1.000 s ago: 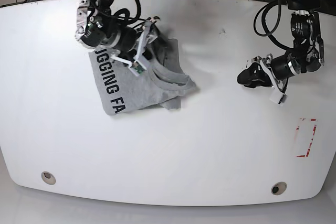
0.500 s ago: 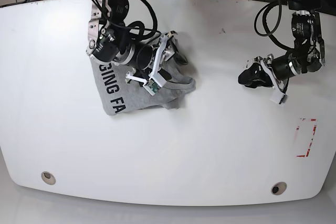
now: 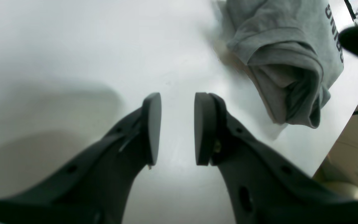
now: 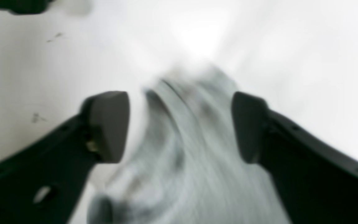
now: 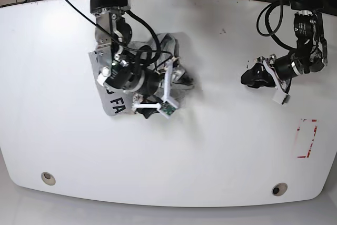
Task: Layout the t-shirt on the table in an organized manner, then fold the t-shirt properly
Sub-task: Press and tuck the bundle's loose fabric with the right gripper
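The grey t-shirt (image 5: 108,98) lies crumpled at the back left of the white table (image 5: 184,151), with part of its black lettering showing. My right gripper (image 5: 175,81) hovers low over the shirt's right side. In the right wrist view the right gripper (image 4: 179,124) is open wide, with a blurred ridge of the t-shirt (image 4: 182,161) running between and below its fingers. My left gripper (image 5: 251,76) hangs over bare table at the right, well apart from the shirt. Its pads (image 3: 152,127) stand a little apart with nothing between them, and the bunched t-shirt (image 3: 284,56) lies ahead of them.
A red-and-white rectangular mark (image 5: 307,138) sits near the table's right edge. Two round metal grommets (image 5: 48,177) (image 5: 279,188) lie near the front edge. Cables hang from both arms beyond the back edge.
My right arm has swung from the shirt's back edge forward and right across it, and its jaws have opened wider. The shirt is more bunched. The left arm has stayed put.
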Controlling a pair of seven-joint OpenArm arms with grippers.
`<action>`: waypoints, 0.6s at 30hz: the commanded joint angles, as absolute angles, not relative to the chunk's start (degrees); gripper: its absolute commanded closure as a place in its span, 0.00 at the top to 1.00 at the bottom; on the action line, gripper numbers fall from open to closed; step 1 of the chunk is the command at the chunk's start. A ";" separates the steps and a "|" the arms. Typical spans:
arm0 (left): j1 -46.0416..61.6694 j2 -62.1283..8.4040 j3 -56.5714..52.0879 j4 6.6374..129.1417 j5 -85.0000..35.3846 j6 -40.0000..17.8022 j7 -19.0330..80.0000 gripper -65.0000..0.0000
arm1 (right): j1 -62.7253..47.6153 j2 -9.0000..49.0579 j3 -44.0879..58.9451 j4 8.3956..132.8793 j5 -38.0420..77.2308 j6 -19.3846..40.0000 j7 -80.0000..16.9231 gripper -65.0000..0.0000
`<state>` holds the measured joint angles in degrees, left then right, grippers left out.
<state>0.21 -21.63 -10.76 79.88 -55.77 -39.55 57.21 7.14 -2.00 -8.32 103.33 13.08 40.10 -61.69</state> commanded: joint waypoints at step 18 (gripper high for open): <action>0.13 -22.37 -11.38 80.92 -50.51 -40.00 55.96 0.26 | 9.19 -1.98 -14.90 84.53 -3.38 40.00 -43.91 0.18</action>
<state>0.95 -21.50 -10.98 79.88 -49.34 -39.55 57.19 7.68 -1.83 -14.96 85.27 -3.79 40.07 -45.95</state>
